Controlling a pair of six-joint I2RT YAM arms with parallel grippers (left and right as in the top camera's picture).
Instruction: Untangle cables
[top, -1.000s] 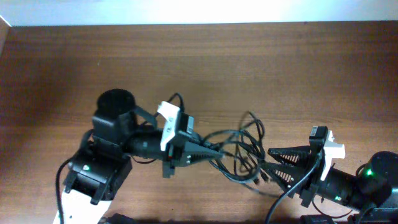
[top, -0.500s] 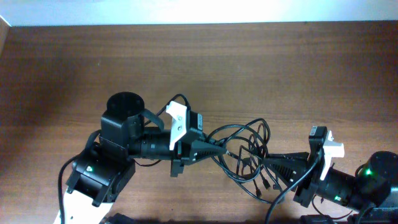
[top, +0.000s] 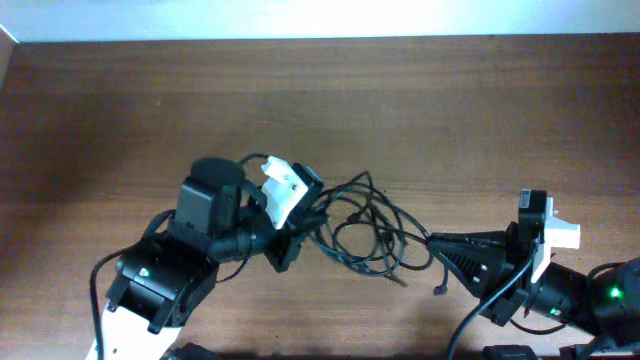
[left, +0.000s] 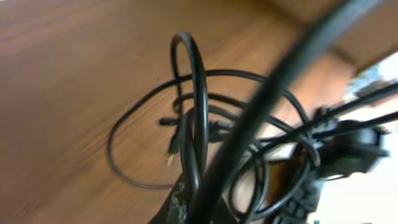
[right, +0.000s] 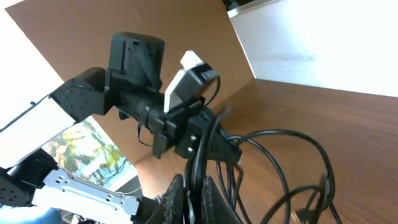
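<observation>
Pulled further apart than a second ago, stretching the cables (top: 372, 228) out wider. Clamped tight on them with both left gripper (top: 305, 226) and right gripper (top: 437, 243).

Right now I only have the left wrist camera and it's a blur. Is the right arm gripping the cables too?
Observer: Yes, overhead shows the right gripper shut on the right edge of the cable tangle.
Operator: And my own grip?
Observer: The left gripper is shut on the tangle's left side; the bundle spans between both.
Operator: Any loose ends?
Observer: One plug end sits just on the robot's side of the right gripper's tip.
</observation>
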